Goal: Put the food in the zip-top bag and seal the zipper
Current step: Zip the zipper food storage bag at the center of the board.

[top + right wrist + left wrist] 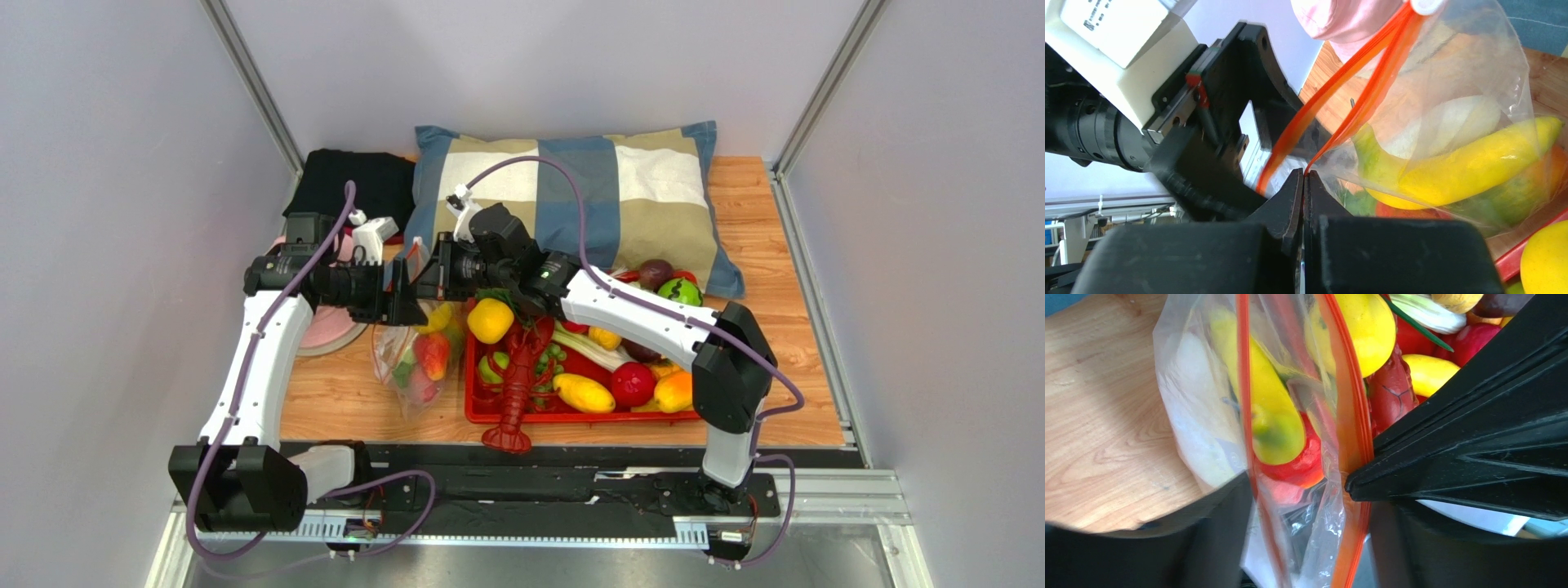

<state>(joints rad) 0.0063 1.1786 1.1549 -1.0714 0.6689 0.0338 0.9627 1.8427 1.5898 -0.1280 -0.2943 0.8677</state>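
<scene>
The clear zip-top bag [411,361] hangs between both grippers, left of the red tray. Inside it lie a yellow banana [1269,410] [1468,165] and a red-pink fruit [1296,468]. The orange-red zipper [1242,386] [1339,79] is parted into two strips, so the mouth is open. My right gripper [1304,174] [429,279] is shut on one strip at its tip, and its black fingertips [1358,481] show in the left wrist view. My left gripper [1309,551] [400,294] stands open, its fingers either side of the bag's mouth.
The red tray [589,419] holds several toy foods, among them a yellow lemon [489,320] and a red lobster [518,392] over its front rim. A checked pillow [589,184] and black cloth [356,181] lie behind. A pink hat [325,331] sits left.
</scene>
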